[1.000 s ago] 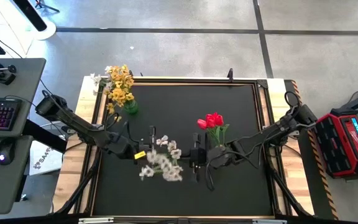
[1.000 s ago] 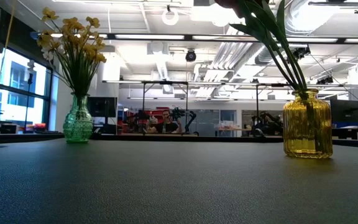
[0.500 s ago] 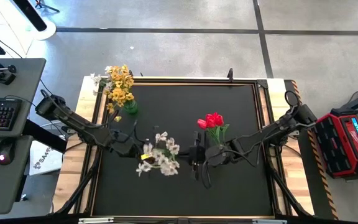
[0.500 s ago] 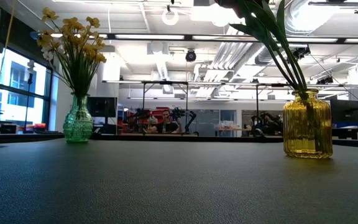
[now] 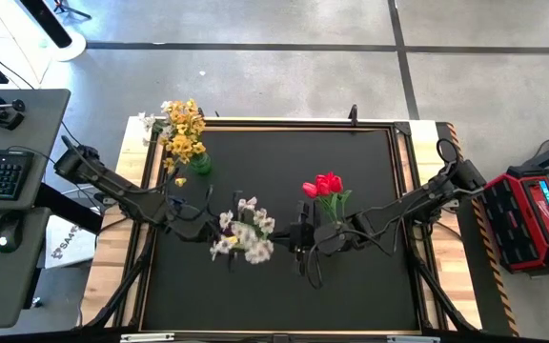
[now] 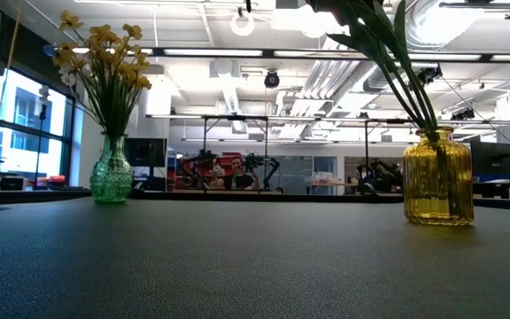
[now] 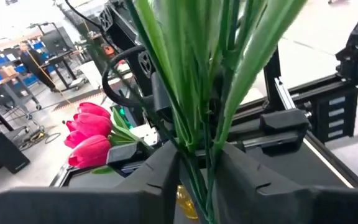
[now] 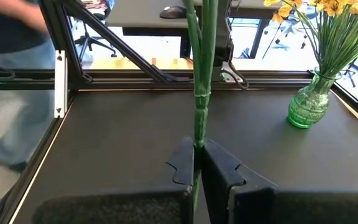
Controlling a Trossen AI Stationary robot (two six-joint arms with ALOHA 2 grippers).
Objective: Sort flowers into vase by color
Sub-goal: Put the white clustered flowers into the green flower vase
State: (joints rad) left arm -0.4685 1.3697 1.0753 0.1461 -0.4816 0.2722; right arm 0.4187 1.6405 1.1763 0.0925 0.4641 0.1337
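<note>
White-blossomed flowers [image 5: 244,235] stand bunched just left of the ribbed yellow glass vase [image 5: 330,232] above the matte black desk [image 5: 370,286]. Left end effector [image 5: 210,229] pinches their thin green stems; right end effector [image 5: 300,236] is clamped on one stem.

Robotics lab, framed workbenches [image 6: 237,142], exposed ceiling ducts [image 6: 326,75]

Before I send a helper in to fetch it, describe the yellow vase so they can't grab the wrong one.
On the black table, look at the middle of the right half, just by the right claw. The yellow vase stands there upright with red tulips in it. The only other vase is green, holds yellow flowers, and sits at the far left corner.
</note>
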